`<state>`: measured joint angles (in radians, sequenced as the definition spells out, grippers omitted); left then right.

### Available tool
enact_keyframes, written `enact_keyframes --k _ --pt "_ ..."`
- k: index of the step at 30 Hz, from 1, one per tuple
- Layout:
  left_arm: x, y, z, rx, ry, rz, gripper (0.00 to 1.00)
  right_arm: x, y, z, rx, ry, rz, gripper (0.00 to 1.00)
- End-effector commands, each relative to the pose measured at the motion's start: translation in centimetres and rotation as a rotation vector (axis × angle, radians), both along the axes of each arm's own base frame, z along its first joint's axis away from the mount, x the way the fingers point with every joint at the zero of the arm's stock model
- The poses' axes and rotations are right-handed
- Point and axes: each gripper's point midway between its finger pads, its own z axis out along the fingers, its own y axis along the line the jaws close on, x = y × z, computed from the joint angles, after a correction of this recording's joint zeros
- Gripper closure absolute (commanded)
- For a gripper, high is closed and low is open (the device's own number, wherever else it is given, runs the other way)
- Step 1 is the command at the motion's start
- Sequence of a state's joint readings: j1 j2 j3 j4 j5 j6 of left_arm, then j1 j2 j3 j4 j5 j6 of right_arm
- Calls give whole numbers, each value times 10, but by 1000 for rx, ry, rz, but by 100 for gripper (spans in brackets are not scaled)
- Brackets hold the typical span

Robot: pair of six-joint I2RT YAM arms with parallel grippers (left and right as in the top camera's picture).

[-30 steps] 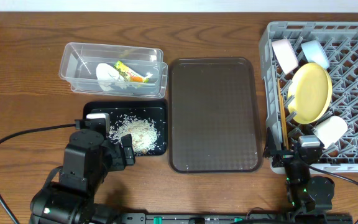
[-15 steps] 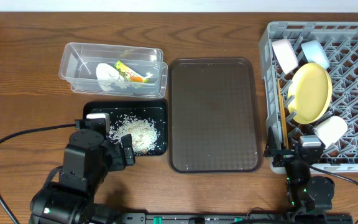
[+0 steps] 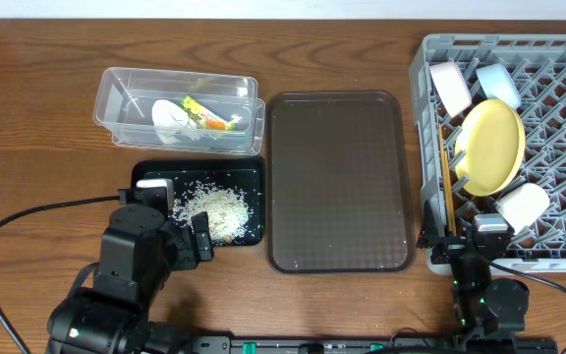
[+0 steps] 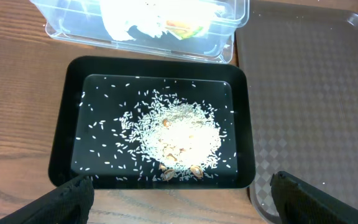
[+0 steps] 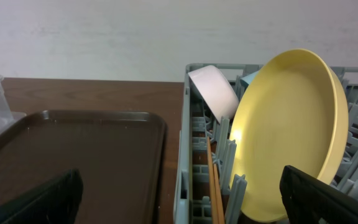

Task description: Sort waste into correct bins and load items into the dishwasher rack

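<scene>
The grey dishwasher rack (image 3: 558, 118) at the right holds the yellow plate (image 3: 489, 147) on edge, the pink bowl (image 3: 450, 86), the blue bowl (image 3: 497, 83), the white cup (image 3: 524, 206) and the chopsticks (image 3: 447, 192) along its left side. The clear tub (image 3: 116, 103) holds the green-and-yellow wrapper (image 3: 207, 115) and the white scrap (image 3: 170, 115). Rice grains (image 4: 176, 134) lie heaped in the black tray (image 3: 254, 177). My left gripper (image 4: 179, 202) hangs open just short of the black tray's near edge, holding nothing. My right gripper (image 5: 179, 199) stands open at the rack's near left corner, empty.
A large brown serving tray (image 3: 337, 182) lies bare between the black tray and the rack. The black cable (image 3: 28, 221) of the left arm loops over the wooden table at the near left. Bare wood shows along the table's far edge.
</scene>
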<state>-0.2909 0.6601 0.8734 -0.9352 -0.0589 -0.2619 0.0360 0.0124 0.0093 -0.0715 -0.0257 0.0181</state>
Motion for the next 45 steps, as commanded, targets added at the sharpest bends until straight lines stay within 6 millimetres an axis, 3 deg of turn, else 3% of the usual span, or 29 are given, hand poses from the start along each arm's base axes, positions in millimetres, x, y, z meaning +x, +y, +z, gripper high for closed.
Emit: enact_keyframes --k 1,8,18,29,32,36,45 --pt "-4 3 -5 27 21 -9 7 0 0 -1 3 1 -3 1" --pt "7 12 -5 86 -83 -30 7 0 0 -1 3 1 -3 1" --pt "30 22 -35 8 -421 2 7 0 0 -1 3 1 -3 1" --pt "41 30 -31 39 -768 41 7 0 0 -1 3 1 -3 1" --pt "42 30 -43 39 -772 38 7 0 0 -1 3 1 -3 1" --pt "39 29 -73 45 -648 28 7 0 0 -1 3 1 -3 1" --pt "39 29 -72 46 -652 30 7 0 0 -1 3 1 -3 1"
